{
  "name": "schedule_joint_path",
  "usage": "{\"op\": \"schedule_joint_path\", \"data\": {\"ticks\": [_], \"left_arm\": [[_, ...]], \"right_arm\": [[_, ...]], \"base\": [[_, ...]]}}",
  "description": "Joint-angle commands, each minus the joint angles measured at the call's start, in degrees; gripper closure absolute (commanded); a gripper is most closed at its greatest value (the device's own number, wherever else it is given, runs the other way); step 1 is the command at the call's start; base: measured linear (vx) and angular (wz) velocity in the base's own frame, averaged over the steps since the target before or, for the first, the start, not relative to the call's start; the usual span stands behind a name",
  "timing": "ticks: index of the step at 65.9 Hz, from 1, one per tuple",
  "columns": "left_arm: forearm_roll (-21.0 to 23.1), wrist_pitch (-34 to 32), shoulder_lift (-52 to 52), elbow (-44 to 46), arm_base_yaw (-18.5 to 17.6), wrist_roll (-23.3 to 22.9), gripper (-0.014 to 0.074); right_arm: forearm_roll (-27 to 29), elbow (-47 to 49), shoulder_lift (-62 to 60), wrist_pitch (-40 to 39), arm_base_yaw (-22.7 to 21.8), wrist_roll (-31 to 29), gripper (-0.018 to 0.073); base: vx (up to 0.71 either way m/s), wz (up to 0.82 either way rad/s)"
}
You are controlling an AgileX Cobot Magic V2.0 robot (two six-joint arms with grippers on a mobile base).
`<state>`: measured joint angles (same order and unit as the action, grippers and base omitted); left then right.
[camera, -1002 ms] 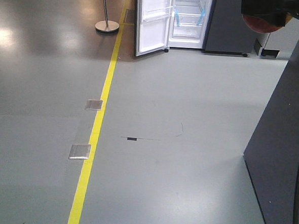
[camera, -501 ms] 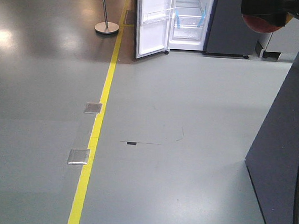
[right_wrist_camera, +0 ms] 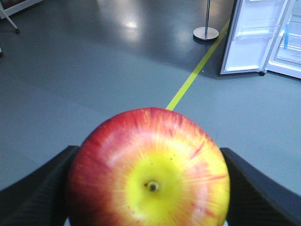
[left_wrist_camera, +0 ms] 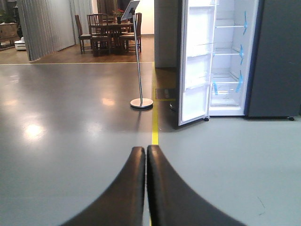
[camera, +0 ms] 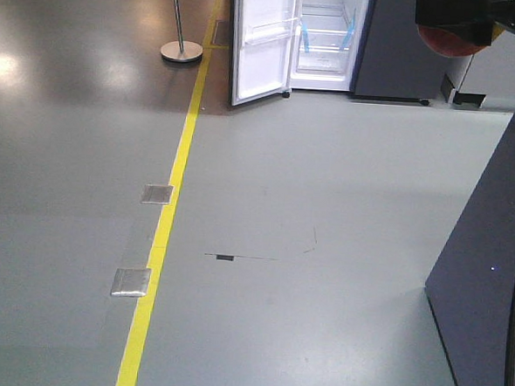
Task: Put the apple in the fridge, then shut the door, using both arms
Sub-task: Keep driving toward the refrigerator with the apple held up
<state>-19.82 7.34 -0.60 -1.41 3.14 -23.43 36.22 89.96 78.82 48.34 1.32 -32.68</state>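
**Front view:** since the earlier frames the floor plates [camera: 157,194] have shifted down the picture. The open fridge [camera: 324,40] and its door [camera: 262,49] stand far ahead, and the apple [camera: 449,40] stays at top right.

**Left wrist view:** the left gripper [left_wrist_camera: 146,151] has its fingers pressed together and holds nothing. Only this view shows the chairs [left_wrist_camera: 96,33].

**Right wrist view:** the right gripper [right_wrist_camera: 149,188] pinches the apple's sides, the yellow dimple facing the lens.
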Motion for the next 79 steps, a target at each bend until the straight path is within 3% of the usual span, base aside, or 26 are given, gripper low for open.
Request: {"op": "schedule_joint_path", "data": {"ticks": [1,79], "left_arm": [[0.3,-4.2,-0.3,1.2,-0.3,0.0,0.0603],[0.3,-4.2,-0.3,1.2,-0.3,0.0,0.0603]], "right_arm": [[2.2,1.8,-1.7,-3.5,-0.2,-0.2,0.0437],[2.2,1.8,-1.7,-3.5,-0.2,-0.2,0.0437]], "base": [[0.11,-0.01],[0.11,0.0]]}}
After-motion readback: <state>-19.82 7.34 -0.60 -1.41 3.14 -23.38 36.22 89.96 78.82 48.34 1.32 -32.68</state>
